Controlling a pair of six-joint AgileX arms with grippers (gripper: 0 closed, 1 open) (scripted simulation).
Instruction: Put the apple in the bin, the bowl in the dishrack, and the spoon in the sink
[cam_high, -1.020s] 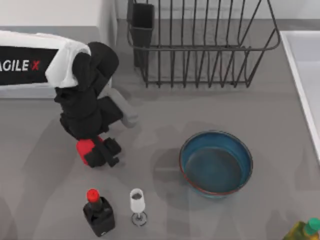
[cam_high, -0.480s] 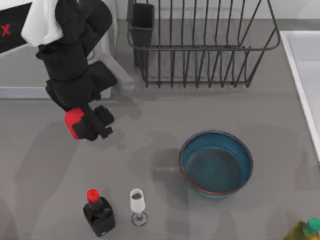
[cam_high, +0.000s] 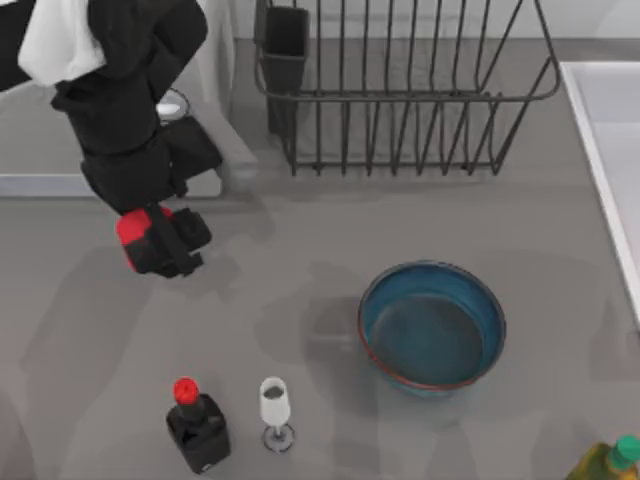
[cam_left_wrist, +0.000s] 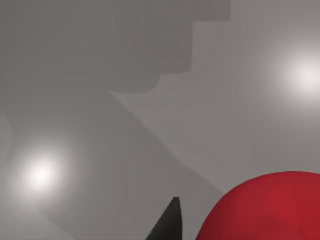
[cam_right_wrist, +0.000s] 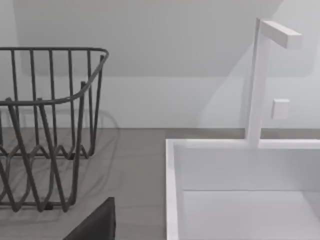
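My left gripper (cam_high: 157, 245) is shut on the bright red apple (cam_high: 130, 230) and holds it above the table's left side. In the left wrist view the apple (cam_left_wrist: 265, 207) sits beside a dark fingertip (cam_left_wrist: 167, 224). The deep-blue bowl (cam_high: 432, 325) stands upright on the table, right of centre. At the back is the black wire dishrack (cam_high: 400, 95), with its utensil cup (cam_high: 284, 45) at the left corner. The pale sink (cam_high: 612, 130) runs along the right edge. A small pale rounded piece (cam_high: 172, 103), a knob on the microwave, peeks out beside the left arm.
A red-capped black bottle (cam_high: 195, 425) and a small white wine glass (cam_high: 274, 405) stand near the front left. A yellow bottle (cam_high: 605, 462) is at the front right corner. The pale microwave (cam_high: 30, 150) lies under the left arm. Part of my right gripper (cam_right_wrist: 95, 225) faces the sink (cam_right_wrist: 240, 195) and its faucet (cam_right_wrist: 260, 75).
My left arm has lifted the apple off the table and carried it toward the back left. The bowl, bottle and glass have not moved.
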